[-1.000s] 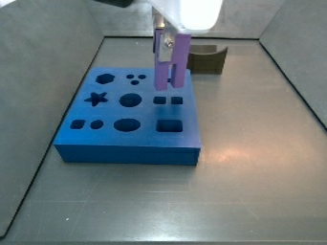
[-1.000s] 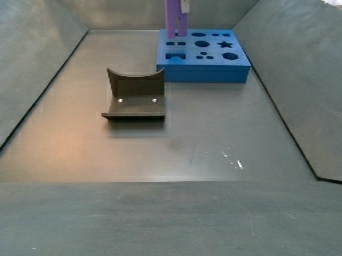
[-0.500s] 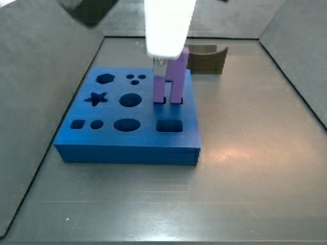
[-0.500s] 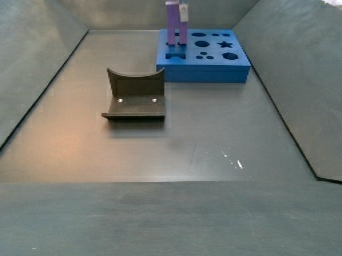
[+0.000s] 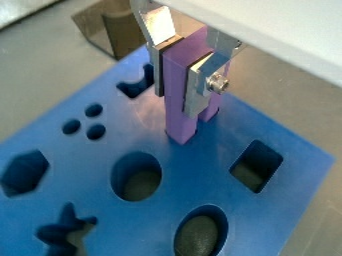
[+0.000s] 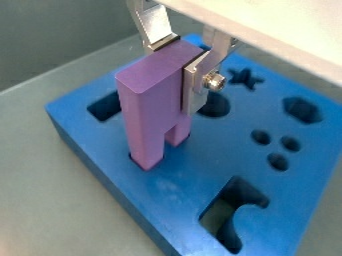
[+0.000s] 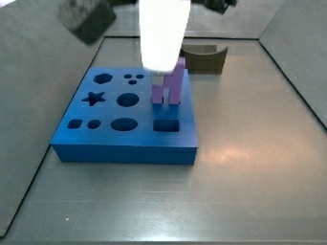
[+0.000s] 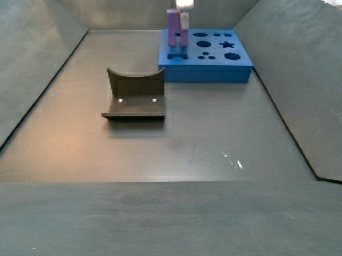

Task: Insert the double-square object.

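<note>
The tall lilac prism peg w/ a stepped two-square cross-section, i.e. the double-square object (image 5: pixel 187 85), stands upright w/ its two legs in a pair of square holes of the flat blue block w/ shaped holes (image 5: pixel 94 170). Both wrist views show the peg's foot below the block's top face, though how deep it sits can't be told. In a side view the peg (image 7: pixel 170 88) rises from the block (image 7: pixel 128 134) near the edge facing the dark olive curved block (image 7: pixel 205 57), just behind a square hole.

The gripper (image 5: pixel 187 55) is directly above the block, its two flat silver fingers (image 6: pixel 158 25) closed against opposite faces of the peg's (image 6: pixel 158 105) upper part; it grips the peg and nothing else. The jaw gap is only as wide as the peg. In a side view the white wrist body hides most of the gripper (image 7: pixel 166 69).

Other holes on the block: star, circles, oval, hexagon, small squares, an arch-like slot; all empty as far as visible.

In a side view the peg (image 8: pixel 177 22) and blue block (image 8: pixel 207 58) sit at the far end of the grey floor, the olive block (image 8: pixel 135 95) well apart from them, nearer the camera, curved face up. Gripper (image 8: pixel 179 5) is barely in view at that frame's edge.
</note>
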Robot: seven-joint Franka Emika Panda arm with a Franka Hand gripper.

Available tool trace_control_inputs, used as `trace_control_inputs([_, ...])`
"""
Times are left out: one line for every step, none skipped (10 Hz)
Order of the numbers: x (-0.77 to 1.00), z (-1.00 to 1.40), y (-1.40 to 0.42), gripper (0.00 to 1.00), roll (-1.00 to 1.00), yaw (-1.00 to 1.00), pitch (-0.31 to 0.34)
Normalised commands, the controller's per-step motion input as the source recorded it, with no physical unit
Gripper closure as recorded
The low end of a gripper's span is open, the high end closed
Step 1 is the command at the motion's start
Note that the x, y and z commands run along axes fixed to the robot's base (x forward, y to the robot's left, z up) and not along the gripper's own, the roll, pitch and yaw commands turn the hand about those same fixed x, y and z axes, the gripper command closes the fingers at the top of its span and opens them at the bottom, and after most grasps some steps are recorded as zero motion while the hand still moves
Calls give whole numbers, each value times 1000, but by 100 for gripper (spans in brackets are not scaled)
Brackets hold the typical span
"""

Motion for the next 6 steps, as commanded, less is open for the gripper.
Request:
trace_control_inputs([0, -454, -166, 100, -130, 66, -116])
trace_control_inputs([-69, -411, -106, 100, -150, 0, -106])
trace_control_inputs([-57, -343, 0, 100, -60, -111, -89])
trace_control_inputs([-34, -171, 9, 100, -11, -100, -39])
trace_control_inputs([-23, -54, 97, 100, -86, 0, -84])
trace_control_inputs([0, 0, 0, 100, 0, 0, 0])
